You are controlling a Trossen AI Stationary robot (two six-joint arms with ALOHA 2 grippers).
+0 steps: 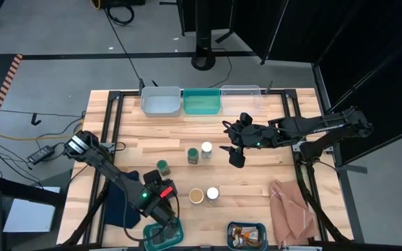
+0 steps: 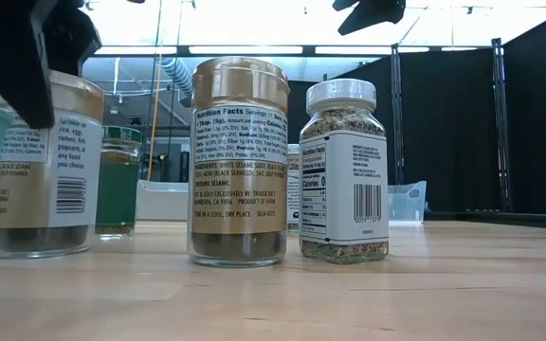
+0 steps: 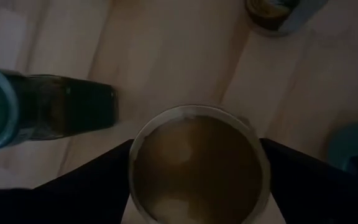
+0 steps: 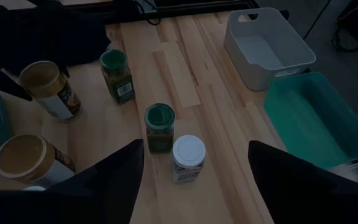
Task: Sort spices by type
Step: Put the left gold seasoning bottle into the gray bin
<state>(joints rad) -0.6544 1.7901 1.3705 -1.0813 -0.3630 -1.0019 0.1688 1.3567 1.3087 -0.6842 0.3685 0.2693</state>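
Observation:
My left gripper (image 1: 158,191) is low at the near left, around a tan-topped jar (image 3: 197,165) that stands on the table; the jar also shows in the low view (image 2: 41,161). A second tan-topped jar (image 1: 197,196) and a white-topped jar (image 1: 212,194) stand beside it. Two green-topped jars (image 1: 162,166) (image 1: 192,155) and another white-topped jar (image 1: 206,149) stand mid-table. My right gripper (image 1: 236,156) hangs open and empty above the table, to the right of these jars. Brown packets and small boxes lie in a dark blue bin (image 1: 246,235) at the near edge. My left gripper has its two fingers (image 3: 98,180) against opposite sides of the jar's tan lid (image 3: 143,149), coming from above and pointing down. No gap shows between fingers and lid. The jar stands upright with its base (image 2: 36,248) on the table.
A white bin (image 1: 160,101), a teal bin (image 1: 202,102) and a clear bin (image 1: 241,94) line the far edge. Another teal bin (image 1: 165,233) sits at the near edge under the left arm. A dark blue cloth (image 1: 124,202) lies near left, a pinkish-brown cloth (image 1: 288,209) near right.

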